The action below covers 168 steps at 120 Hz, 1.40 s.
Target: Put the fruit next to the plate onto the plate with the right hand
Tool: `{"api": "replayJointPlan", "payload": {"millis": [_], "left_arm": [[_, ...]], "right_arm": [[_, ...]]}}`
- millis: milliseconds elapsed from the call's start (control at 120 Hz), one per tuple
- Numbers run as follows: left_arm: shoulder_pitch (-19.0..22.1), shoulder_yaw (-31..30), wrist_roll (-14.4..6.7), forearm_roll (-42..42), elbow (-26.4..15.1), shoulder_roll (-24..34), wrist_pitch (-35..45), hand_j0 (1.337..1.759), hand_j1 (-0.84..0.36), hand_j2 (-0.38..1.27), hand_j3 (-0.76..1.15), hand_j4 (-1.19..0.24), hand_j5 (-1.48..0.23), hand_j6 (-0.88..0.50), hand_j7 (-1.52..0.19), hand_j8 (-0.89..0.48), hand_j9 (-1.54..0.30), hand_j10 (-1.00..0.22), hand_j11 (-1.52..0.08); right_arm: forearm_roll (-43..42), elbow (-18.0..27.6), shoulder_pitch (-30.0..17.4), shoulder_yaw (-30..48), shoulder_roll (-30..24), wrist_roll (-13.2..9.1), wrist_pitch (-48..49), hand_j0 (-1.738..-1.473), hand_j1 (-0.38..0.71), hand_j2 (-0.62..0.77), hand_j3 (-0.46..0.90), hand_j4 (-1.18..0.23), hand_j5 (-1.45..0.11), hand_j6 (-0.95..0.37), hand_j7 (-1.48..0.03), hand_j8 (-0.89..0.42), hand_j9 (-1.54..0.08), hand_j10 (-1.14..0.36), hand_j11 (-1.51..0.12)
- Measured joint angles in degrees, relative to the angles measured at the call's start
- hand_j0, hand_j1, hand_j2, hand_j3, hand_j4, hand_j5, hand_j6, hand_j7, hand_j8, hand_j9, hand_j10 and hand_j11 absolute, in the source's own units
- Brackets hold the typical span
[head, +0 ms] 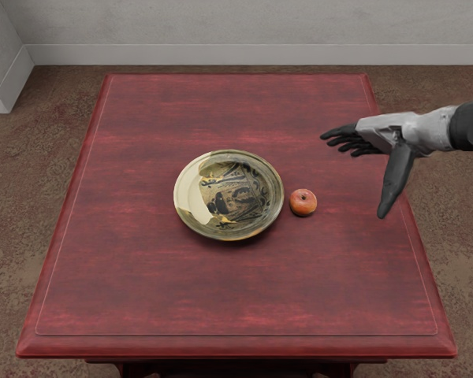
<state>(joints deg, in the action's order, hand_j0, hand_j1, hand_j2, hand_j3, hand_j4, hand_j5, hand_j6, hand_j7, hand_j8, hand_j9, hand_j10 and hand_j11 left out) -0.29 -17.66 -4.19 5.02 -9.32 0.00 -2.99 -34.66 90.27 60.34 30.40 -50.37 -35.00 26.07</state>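
We see 1 fruit (303,202) lying on the table (181,299), just beside the plate (183,206) at the plate's 3 o'clock. Our right hand (385,138) hovers apart from the fruit, at its 2 o'clock, fingers spread wide, holding nothing.

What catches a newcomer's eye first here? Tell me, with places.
The shiny gold plate sits at the middle of the red table. A small orange-red fruit lies just right of it, not touching. The right hand reaches in from the right edge, fingers spread, holding nothing, apart from the fruit.
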Motion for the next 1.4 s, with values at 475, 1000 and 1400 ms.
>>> {"api": "replayJointPlan", "payload": {"millis": [475, 1000, 1400], "left_arm": [[0.0, 0.0, 0.0, 0.0, 0.0, 0.0, 0.0, 1.658, 0.06, 0.05, 0.0, -0.24, -0.32, -0.24, -0.32, -0.24, -0.32, -0.24, -0.32], [0.0, 0.0, 0.0, 0.0, 0.0, 0.0, 0.0, 1.658, 0.06, 0.05, 0.0, -0.24, -0.32, -0.24, -0.32, -0.24, -0.32, -0.24, -0.32], [0.0, 0.0, 0.0, 0.0, 0.0, 0.0, 0.0, 1.658, 0.06, 0.05, 0.0, -0.24, -0.32, -0.24, -0.32, -0.24, -0.32, -0.24, -0.32]], "right_arm": [[-21.0, 6.0, -7.4, -7.4, 10.9, 0.0, -26.8, -1.658, -0.31, -0.01, 0.0, -0.04, -0.05, -0.04, -0.05, -0.04, -0.05, -0.04, -0.05], [-32.8, 8.3, -14.1, -8.3, 15.2, 0.0, -35.8, -1.658, -0.15, -0.03, 0.0, -0.17, -0.22, -0.17, -0.22, -0.17, -0.22, -0.17, -0.22], [-36.4, 8.0, -16.8, -8.3, 16.6, 0.0, -39.1, -1.658, 0.0, -0.06, 0.0, -0.29, -0.38, -0.3, -0.38, -0.29, -0.38, -0.29, -0.38]]}}
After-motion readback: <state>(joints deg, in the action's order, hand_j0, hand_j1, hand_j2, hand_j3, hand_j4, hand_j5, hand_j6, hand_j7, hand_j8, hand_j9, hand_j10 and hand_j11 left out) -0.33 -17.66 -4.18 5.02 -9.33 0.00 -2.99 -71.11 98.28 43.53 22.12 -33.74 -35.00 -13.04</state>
